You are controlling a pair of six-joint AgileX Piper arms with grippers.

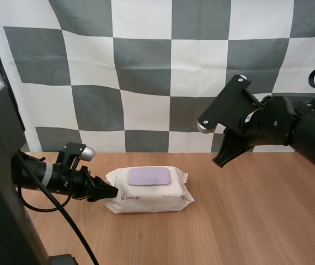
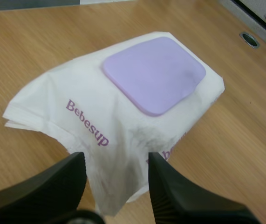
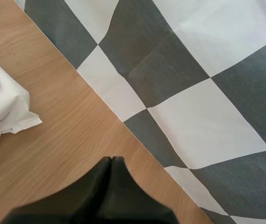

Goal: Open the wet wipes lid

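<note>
The pack of wet wipes [image 1: 149, 192] lies flat on the wooden table [image 1: 245, 221], its pale purple lid [image 1: 149, 176] facing up and shut flush against the white wrapper. Seen from the left wrist, the lid [image 2: 153, 74] sits just beyond the fingertips, past the printed brand name on the pack [image 2: 77, 116].

The left gripper [image 1: 110, 191] is right at the pack's near end. Its arm reaches in low and slanting down toward the tabletop, pointing along the length of the pack. Its two black fingers [image 2: 53, 186] stand spread apart, ribbed faces turned inward, and the crimped end of the wrapper pokes into the gap between them. From here I can't say whether either finger touches it.

The right gripper [image 1: 219, 161] hangs well clear of the pack, up above the table's far edge. Its arm is bent in from the side and the wrist is tilted steeply downward. Its fingers [image 3: 112, 161] are pressed together into one dark wedge, holding nothing, with bare table [image 3: 53, 154] below the tip and the pack's end [image 3: 2, 107] off to one side.
</note>
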